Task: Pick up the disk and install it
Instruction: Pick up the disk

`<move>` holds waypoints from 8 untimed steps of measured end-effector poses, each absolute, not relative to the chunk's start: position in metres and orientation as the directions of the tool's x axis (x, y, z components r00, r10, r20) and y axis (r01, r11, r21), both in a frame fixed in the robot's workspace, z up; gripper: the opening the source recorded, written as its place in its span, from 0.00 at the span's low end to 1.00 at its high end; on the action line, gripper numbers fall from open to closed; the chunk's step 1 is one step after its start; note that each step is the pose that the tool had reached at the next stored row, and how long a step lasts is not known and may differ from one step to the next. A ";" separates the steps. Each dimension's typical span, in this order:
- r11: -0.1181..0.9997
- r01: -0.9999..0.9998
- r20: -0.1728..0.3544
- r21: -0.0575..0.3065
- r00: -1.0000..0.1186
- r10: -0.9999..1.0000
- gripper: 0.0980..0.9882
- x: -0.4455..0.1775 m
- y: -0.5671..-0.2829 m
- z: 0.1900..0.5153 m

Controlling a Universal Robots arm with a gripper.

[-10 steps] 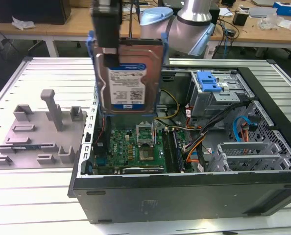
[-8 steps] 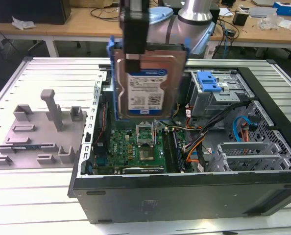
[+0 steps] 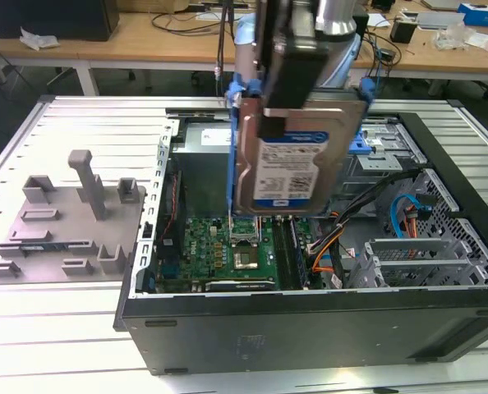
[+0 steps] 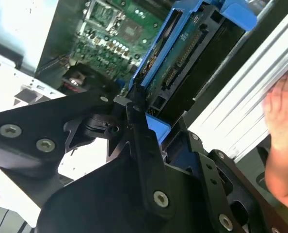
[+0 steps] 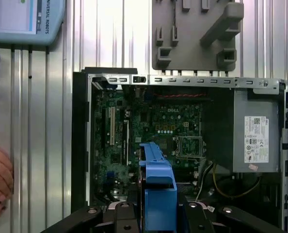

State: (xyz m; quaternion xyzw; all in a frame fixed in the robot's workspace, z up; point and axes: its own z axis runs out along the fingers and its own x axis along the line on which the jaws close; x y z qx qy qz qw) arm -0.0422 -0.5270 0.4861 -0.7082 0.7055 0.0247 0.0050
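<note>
Exterior view puts the flat silver hard drive in its bright blue plastic carrier, the disk (image 3: pixel 297 156), in the air above the open black desktop computer case (image 3: pixel 310 328). It hangs over the green motherboard (image 3: pixel 227 246) in the case's middle and rests on nothing. The black gripper (image 3: pixel 275 115) comes down from above and pinches the disk across its flat faces near the upper end, one finger lying over the labelled face. So the disk hangs on end, long axis upright, label towards this camera. The grey metal drive cage (image 3: pixel 388 160) sits in the case's near corner, towards the exterior view's right of the disk, near it but apart. To my eye the disk is lifted but not yet seated. In the second wrist view a person's hand (image 4: pixel 282 131) is over the ribbed metal table (image 4: pixel 241 97) just outside the case.
</note>
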 end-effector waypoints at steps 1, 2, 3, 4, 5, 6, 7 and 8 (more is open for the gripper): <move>-0.004 -1.000 -0.042 0.028 0.003 -0.999 0.30 -0.034 -0.532 0.486; -0.004 -1.000 -0.042 0.028 0.003 -0.999 0.30 -0.034 -0.532 0.486; -0.004 -1.000 -0.042 0.028 0.003 -0.999 0.30 -0.034 -0.532 0.486; -0.004 -1.000 -0.042 0.028 0.003 -0.999 0.30 -0.033 -0.532 0.486; -0.004 -1.000 -0.042 0.028 0.003 -0.999 0.30 -0.033 -0.532 0.486; -0.004 -1.000 -0.042 0.028 0.003 -0.999 0.30 -0.033 -0.532 0.486; -0.004 -1.000 -0.042 0.028 0.003 -0.999 0.30 -0.033 -0.532 0.486; -0.004 -1.000 -0.042 0.028 0.003 -0.999 0.30 -0.033 -0.532 0.486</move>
